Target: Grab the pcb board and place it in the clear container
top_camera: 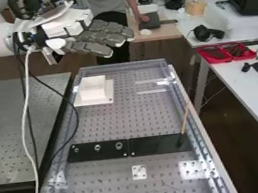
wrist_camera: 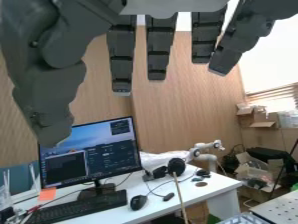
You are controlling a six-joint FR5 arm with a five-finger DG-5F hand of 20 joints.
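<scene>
Seems to precede the grasp, with hand [top_camera: 99,36] straight-fingered, empty, raised near the far end of the bench [top_camera: 109,122]. Cannot single out the pcb board surely; may be among the dark flat pieces [top_camera: 157,145] lying across. Needs lowering next, then a careful close.

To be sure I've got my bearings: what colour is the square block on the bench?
The block is white, seen best in the high view.

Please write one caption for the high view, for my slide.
Robot hand, fingers straight, at upper left; on the perforated bench, a white block, two black plates and a thin stick.
</scene>
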